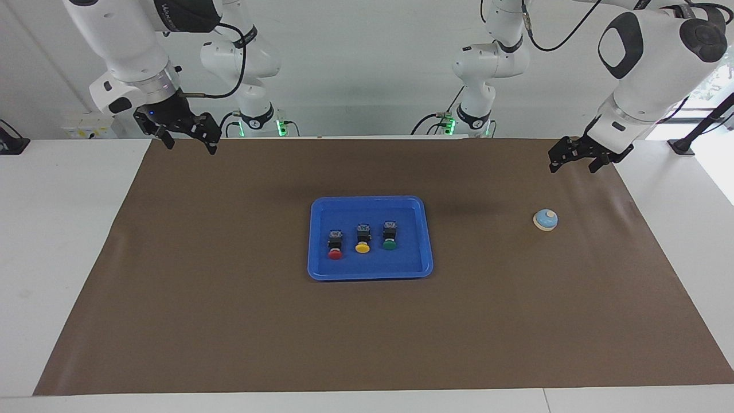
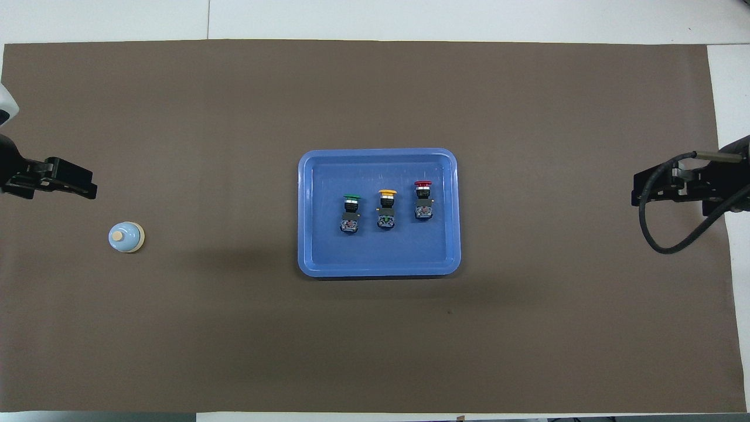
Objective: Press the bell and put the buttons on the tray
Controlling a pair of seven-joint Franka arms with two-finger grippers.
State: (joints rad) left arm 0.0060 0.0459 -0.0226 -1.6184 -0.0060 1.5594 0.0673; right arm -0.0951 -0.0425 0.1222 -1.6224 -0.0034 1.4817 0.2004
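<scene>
Right end effector [image 1: 186,136]: raised over the brown mat [image 1: 229,321] at the right arm's end of the worktop [image 1: 57,258], fingers apart, holding nothing
Red button [image 1: 335,243]: lying on its side in the tray, the one of the three toward the right arm's end, well apart from the right end effector
Yellow button [image 1: 363,238]: lying in the tray between the red and the green, just beside each, touching neither
Green button [image 1: 390,235]: lying in the tray toward the left arm's end; all three caps point away from the robots
Tray [image 1: 321,269]: flat on the mat at mid-worktop, well apart from both end effectors
Bell [image 1: 545,219]: upright on the mat toward the left arm's end, well apart from the tray, near the left end effector but not touched by it
Left end effector [image 1: 576,159]: raised over the mat at the left arm's end, fingers apart, empty
</scene>
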